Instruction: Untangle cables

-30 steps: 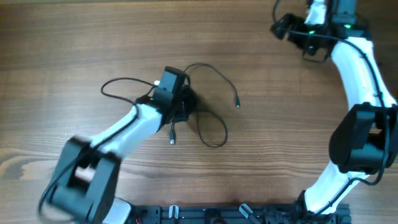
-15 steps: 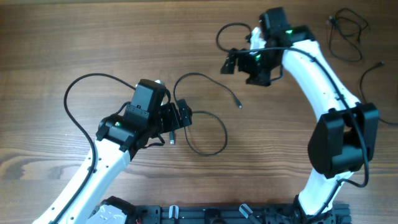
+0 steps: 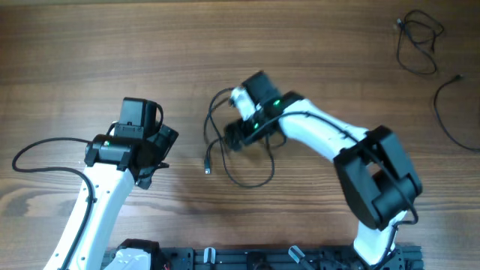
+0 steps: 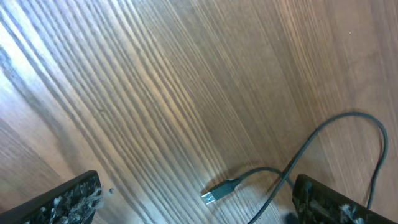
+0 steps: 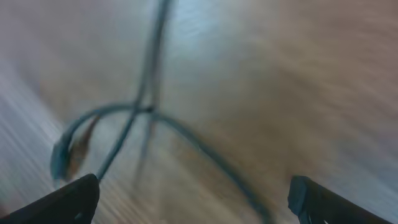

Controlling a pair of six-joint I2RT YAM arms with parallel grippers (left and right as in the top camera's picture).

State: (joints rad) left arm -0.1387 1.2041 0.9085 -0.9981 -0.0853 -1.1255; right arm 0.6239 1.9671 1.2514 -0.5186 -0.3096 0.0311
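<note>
A thin black cable (image 3: pixel 255 161) lies in loose crossing loops at the middle of the table, its small plug (image 3: pixel 208 169) pointing toward the front. My right gripper (image 3: pixel 234 133) hangs open over the loops' middle. The right wrist view is blurred: crossing cable strands (image 5: pixel 146 109) lie ahead of the gripper (image 5: pixel 193 196), with nothing between the fingers. My left gripper (image 3: pixel 162 144) stands open to the left of the cable, apart from it. In the left wrist view the plug (image 4: pixel 217 191) lies on the wood between the spread fingers (image 4: pixel 65 199) of the gripper (image 4: pixel 196 200), untouched.
Two more black cables lie at the far right: a bunched one (image 3: pixel 417 43) at the back corner and a curved one (image 3: pixel 444 105) near the edge. A thicker black wire (image 3: pixel 41 150) loops in the air beside the left arm.
My left gripper opened, let go of the cable and drew back to the left. The right arm swung from the back right corner down to the cable in the middle.
</note>
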